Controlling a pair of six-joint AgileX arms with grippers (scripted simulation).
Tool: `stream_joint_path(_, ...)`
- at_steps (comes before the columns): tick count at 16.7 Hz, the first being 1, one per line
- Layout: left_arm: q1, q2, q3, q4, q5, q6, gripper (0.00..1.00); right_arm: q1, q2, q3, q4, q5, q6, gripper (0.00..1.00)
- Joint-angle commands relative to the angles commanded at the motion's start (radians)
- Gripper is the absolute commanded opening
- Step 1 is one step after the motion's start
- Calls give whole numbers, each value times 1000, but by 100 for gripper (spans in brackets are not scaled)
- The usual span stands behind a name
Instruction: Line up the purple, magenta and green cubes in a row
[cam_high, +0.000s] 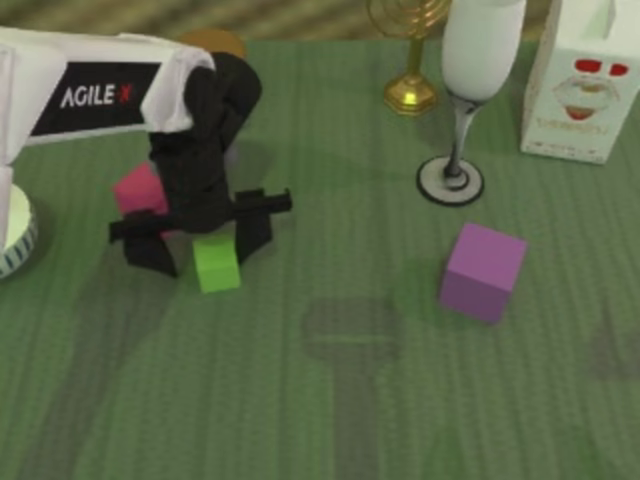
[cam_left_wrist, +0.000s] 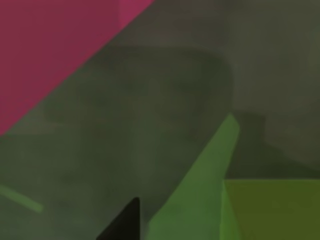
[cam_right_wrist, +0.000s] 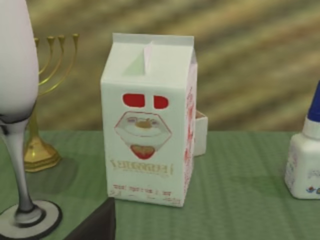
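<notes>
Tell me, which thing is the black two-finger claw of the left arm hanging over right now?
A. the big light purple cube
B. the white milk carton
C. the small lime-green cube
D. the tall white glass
C. In the top view the left gripper sits directly over the small lime-green cube, its fingers straddling it, with the magenta-pink cube just behind; the light purple cube lies far off at the table's right.

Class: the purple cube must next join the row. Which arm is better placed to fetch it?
Probably the right: the purple cube lies on the table's right, while the left gripper is busy over the green cube.
</notes>
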Motion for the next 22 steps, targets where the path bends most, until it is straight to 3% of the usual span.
stream_joint_path(4,0,0,0,0,0,0,2,0,0,0,0,0,0,100)
stream_joint_path(5,0,0,0,0,0,0,0,0,0,0,0,0,0,100)
stream_joint_path(15,5,-41,22,-38,-15,12,0,0,0,0,0,0,0,100)
stream_joint_path(22,22,-116,159,-255,-16,10,0,0,0,0,0,0,0,100)
